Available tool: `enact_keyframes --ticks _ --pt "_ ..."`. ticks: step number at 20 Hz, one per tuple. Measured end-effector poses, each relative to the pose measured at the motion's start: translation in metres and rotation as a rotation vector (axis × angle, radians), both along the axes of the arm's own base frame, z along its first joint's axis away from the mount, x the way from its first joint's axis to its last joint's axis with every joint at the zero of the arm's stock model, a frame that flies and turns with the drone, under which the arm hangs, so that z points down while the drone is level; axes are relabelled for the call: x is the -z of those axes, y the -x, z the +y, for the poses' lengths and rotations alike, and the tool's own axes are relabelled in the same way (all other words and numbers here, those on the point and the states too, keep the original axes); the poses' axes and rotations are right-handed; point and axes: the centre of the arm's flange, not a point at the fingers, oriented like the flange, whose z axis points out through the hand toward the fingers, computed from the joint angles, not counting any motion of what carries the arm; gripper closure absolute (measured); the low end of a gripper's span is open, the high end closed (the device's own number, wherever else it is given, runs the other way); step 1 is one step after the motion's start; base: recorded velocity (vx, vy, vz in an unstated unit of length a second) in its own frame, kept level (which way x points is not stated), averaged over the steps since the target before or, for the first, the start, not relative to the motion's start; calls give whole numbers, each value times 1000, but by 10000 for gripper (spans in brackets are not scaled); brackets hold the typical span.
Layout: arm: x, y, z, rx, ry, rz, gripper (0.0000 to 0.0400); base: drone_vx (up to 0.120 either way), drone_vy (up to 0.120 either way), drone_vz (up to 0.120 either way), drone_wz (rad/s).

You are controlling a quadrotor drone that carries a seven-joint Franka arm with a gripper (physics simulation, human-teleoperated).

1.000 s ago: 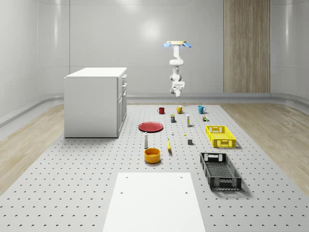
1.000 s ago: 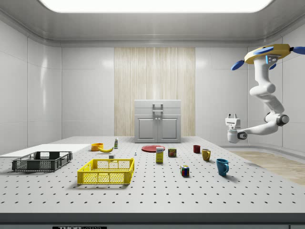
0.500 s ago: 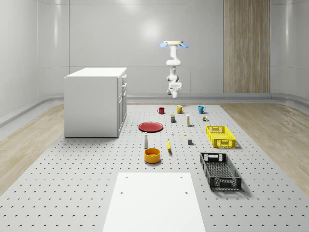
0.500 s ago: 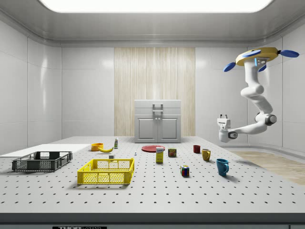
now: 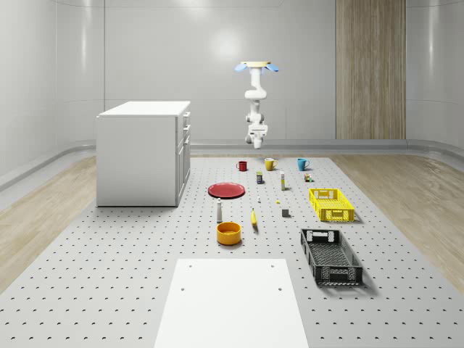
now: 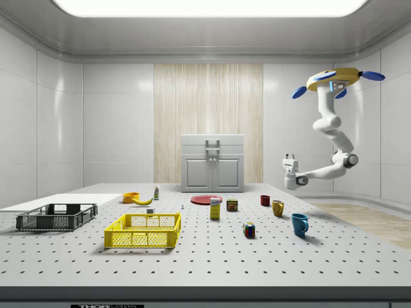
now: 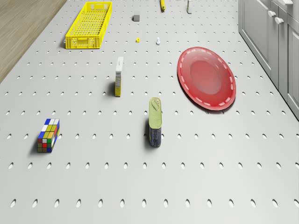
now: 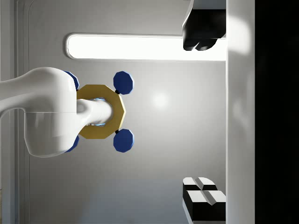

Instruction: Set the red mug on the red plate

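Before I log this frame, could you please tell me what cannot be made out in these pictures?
- Round red plate: drone view; the red mug lies outside this frame.
- White two-finger gripper: side view; whether it sits directly above the red mug is unclear.
- Small yellow piece: drone view; too small to identify.

There were three mugs: one red mug point(image 5: 242, 165), one yellow mug point(image 5: 269, 164) and one blue mug point(image 5: 302, 164). There were two crates, one yellow crate point(image 5: 330, 204) and one black crate point(image 5: 330, 256), along with one red plate point(image 5: 227, 190), one orange bowl point(image 5: 228, 233), one banana point(image 5: 254, 217), one Rubik's cube point(image 7: 48, 135), one upright tin point(image 7: 155, 122), one narrow box point(image 7: 119, 76) and one small white bottle point(image 5: 219, 211). One white cabinet point(image 5: 141, 153) stood on the single perforated table point(image 5: 109, 268), one white sheet point(image 5: 232, 303) lay there, and there was one drone point(image 6: 332, 79).
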Motion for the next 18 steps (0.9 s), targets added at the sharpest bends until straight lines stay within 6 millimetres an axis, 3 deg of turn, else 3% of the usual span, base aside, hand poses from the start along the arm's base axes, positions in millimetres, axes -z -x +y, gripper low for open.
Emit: enact_keyframes --ticks 18 --pt "0 1 6 1 63 -14 0 120 -120 0 0"
